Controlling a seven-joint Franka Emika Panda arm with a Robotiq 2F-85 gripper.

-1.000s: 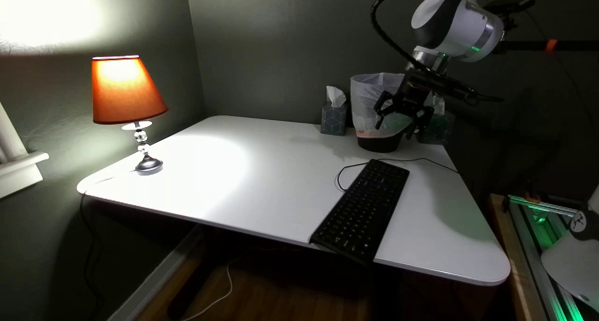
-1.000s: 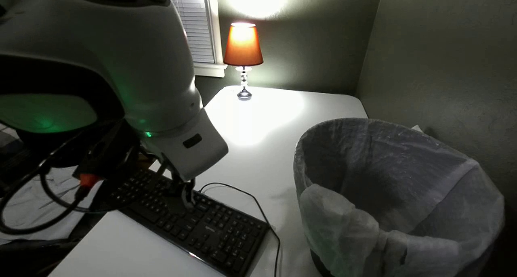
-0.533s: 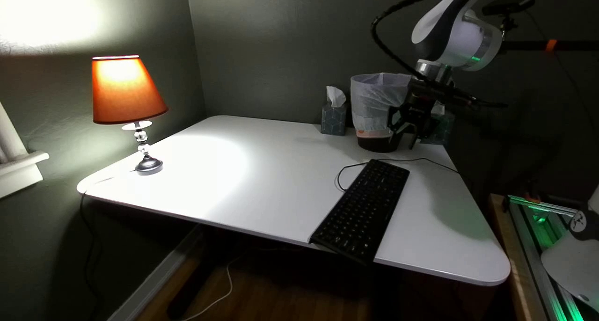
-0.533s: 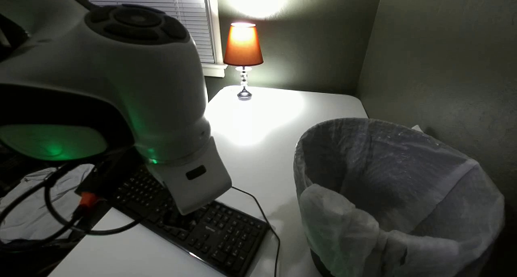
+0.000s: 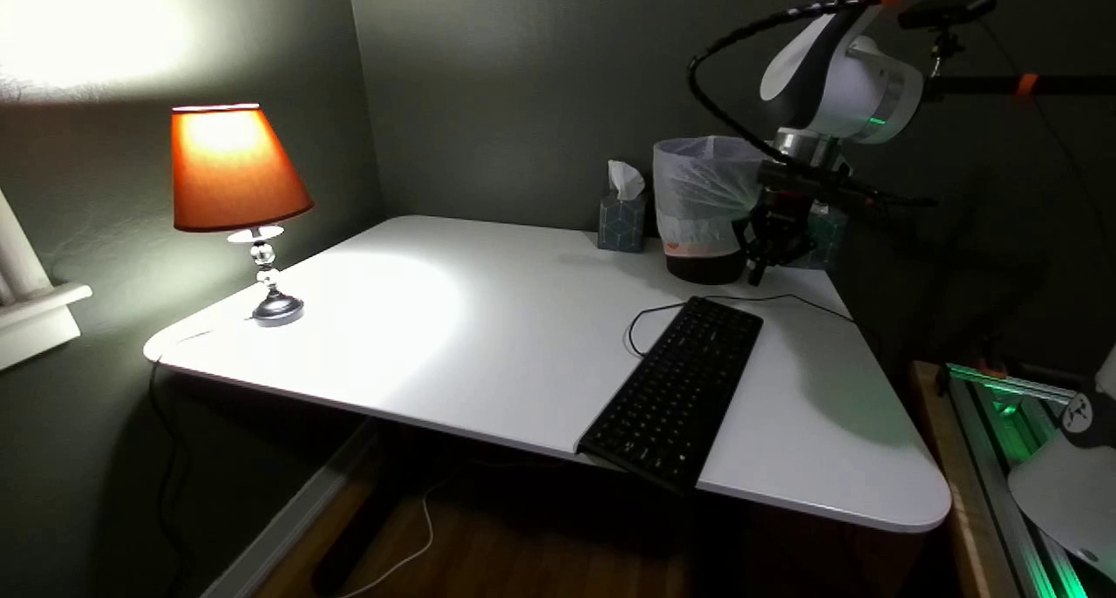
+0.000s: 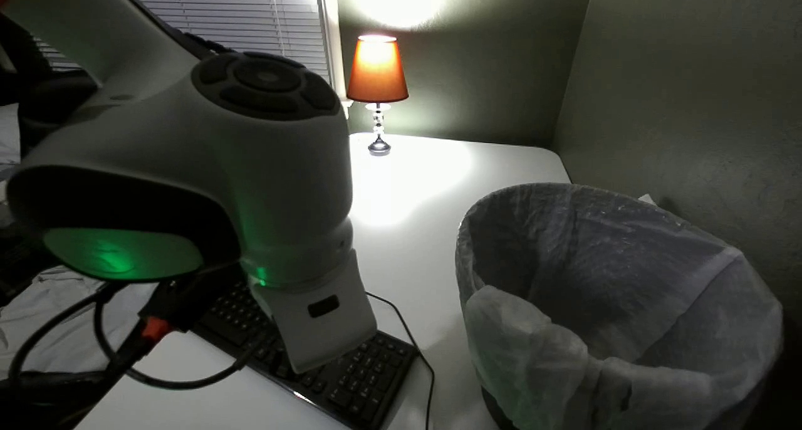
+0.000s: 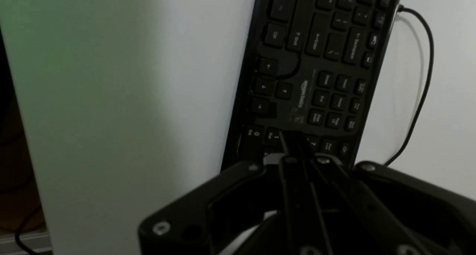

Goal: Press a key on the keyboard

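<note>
White table (image 5: 514, 319): black keyboard (image 7: 308, 76), squarish keys (image 7: 275, 35). Far in an exterior view: wastebasket (image 5: 703, 269), crinkled translucent liner (image 5: 693, 188) over its rim; left, patterned tissue box (image 5: 621, 225), tissue (image 5: 625, 180) protruding. Gripper (image 7: 292, 136) pressed together.

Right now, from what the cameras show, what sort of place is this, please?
Probably a home office or study, though a small workplace is also possible. Three things suggest it: a white desk, a keyboard lying on it, and a lit lamp with an orange shade.
</note>
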